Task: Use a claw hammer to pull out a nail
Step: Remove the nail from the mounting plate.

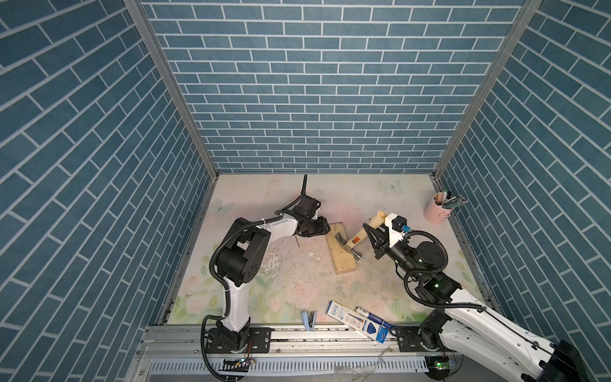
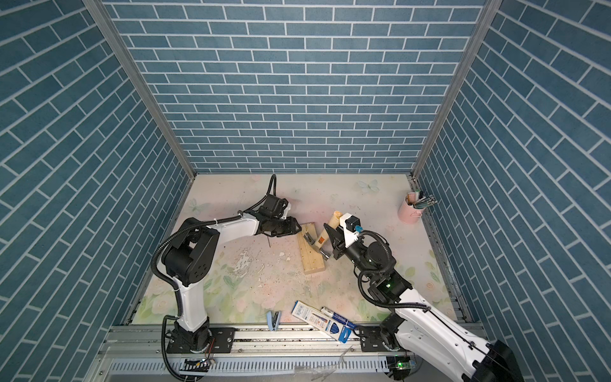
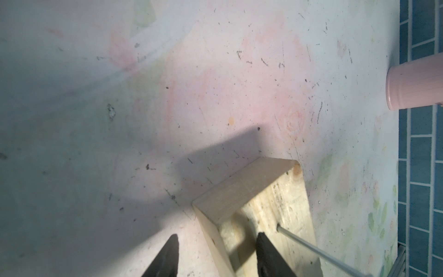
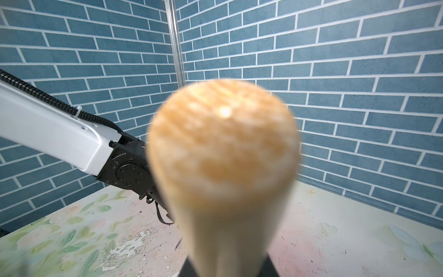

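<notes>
Bare mat is left open in the lower middle of both top views, between the two arms. At the left, the left arm is raised from the lower rail, bent at the elbow and stretched rightward. The left gripper is set at the upper end of the single wooden block, its jaws parted, one finger over the top face and one over the mat beside it. One thin grey nail is seen slanting over that face. The one claw hammer is laid with its head across the block's right edge. Its handle is angled to the upper right and clenched by the right gripper. The right arm is folded in from the lower right corner. One pink cup is stood at the mat's upper right edge.
</notes>
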Available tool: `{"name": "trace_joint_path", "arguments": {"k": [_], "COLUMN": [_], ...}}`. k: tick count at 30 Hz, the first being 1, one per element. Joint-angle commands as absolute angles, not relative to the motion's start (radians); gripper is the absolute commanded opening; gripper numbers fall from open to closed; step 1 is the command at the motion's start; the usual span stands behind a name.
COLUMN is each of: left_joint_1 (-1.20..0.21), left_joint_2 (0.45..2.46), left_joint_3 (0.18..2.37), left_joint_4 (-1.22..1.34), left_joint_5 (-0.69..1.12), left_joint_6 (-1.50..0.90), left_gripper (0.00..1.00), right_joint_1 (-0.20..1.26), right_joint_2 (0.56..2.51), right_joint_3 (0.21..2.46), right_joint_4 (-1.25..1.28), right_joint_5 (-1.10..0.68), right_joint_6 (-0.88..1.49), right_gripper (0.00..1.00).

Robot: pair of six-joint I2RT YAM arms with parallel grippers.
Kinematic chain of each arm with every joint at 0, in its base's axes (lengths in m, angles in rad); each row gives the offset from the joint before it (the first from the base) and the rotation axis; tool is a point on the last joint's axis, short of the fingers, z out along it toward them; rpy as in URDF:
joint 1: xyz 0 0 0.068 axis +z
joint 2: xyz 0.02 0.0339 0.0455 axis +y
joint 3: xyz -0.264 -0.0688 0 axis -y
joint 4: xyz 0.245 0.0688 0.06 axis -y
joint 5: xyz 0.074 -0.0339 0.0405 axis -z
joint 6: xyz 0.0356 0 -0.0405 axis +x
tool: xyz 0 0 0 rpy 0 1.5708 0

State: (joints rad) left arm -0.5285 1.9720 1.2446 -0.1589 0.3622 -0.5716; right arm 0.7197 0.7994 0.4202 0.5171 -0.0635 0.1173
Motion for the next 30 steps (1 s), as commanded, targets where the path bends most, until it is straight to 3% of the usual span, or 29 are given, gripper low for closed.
{"name": "trace_joint_path", "arguments": {"k": [1, 30], "left_joint_1": [-0.527, -0.526], "left_joint_2": [2.025, 2.019], "left_joint_3": [1.181, 1.156], "left_joint_4": [-0.336, -0.301], "left_joint_5": [0.3, 0.315], "left_joint_6": [-0.569, -0.581], "left_gripper": [0.52, 0.52], "right_joint_1": [0.729, 0.729], "right_joint_2": [0.844, 0.781], "right_joint_3": [0.353, 0.375], "right_joint_4": [0.374, 0.465], "right_joint_5": [-0.11, 0.024], "right_joint_6": [0.236, 0.262], "right_gripper": [0.0, 0.0]}}
